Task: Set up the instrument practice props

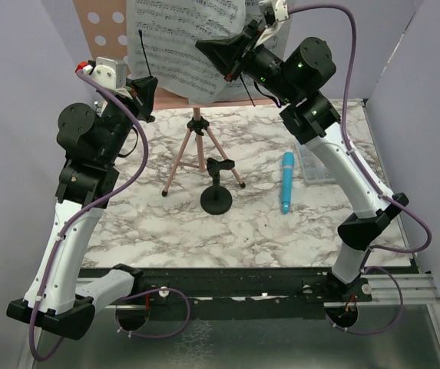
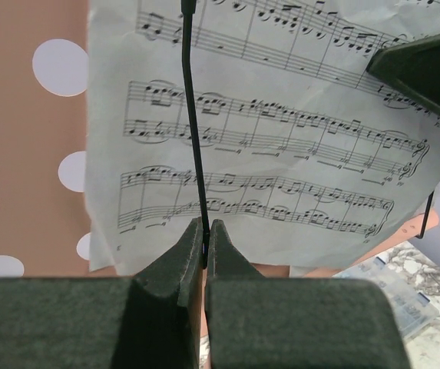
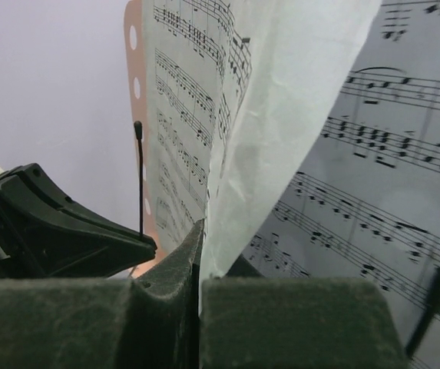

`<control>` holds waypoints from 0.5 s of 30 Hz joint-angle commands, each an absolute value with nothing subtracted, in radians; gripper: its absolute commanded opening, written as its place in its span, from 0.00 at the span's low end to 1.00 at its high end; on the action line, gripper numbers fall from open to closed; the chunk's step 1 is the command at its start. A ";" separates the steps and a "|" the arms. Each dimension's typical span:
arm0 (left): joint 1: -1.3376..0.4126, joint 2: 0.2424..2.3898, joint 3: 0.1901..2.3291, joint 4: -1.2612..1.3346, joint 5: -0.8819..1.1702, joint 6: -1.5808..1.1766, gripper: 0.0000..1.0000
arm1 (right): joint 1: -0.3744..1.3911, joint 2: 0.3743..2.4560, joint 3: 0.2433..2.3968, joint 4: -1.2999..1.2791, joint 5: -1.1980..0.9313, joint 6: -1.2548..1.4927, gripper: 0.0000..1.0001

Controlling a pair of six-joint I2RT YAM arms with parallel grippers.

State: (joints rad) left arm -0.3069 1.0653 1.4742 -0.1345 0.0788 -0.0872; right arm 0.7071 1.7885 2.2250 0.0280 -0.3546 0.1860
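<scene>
The pink hole-dotted music stand (image 1: 100,31) stands at the back on thin tripod legs (image 1: 196,150). White sheet music (image 1: 181,46) rests on it. My left gripper (image 1: 144,96) is shut on the stand's thin black page-holder wire (image 2: 193,115), pinching it at the fingertips (image 2: 205,231) in front of a page (image 2: 281,154). My right gripper (image 1: 220,54) is shut on the right edge of a sheet-music page (image 3: 281,115), with a second page (image 3: 388,192) behind it. The blue toy microphone (image 1: 287,182) lies on the table. The black round-based mic stand (image 1: 216,196) stands upright in front of the tripod.
A clear plastic compartment box (image 1: 315,165) sits at the right, beside the microphone and under my right arm. The marble tabletop (image 1: 166,223) is walled by grey panels on the left, back and right. A second holder wire (image 3: 435,296) shows in the right wrist view.
</scene>
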 commanded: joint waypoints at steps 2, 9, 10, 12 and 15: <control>-0.302 1.042 1.459 -0.108 0.120 -0.074 0.00 | 0.742 1.834 2.293 0.003 -0.419 0.196 0.00; -0.302 1.039 1.454 -0.103 0.131 -0.081 0.00 | 0.790 1.889 2.352 -0.029 -0.421 0.183 0.00; -0.301 1.036 1.451 -0.103 0.131 -0.080 0.00 | 0.796 1.893 2.353 -0.026 -0.418 0.181 0.00; -0.301 1.032 1.446 -0.103 0.130 -0.080 0.00 | 0.807 1.909 2.363 -0.025 -0.413 0.178 0.00; -0.301 1.027 1.441 -0.102 0.129 -0.079 0.00 | 0.822 1.942 2.398 -0.035 -0.408 0.179 0.00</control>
State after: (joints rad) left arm -0.3069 1.0576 1.4559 -0.1135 0.1043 -0.0853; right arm 0.8009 1.8954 2.3394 -0.0048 -0.3950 0.1852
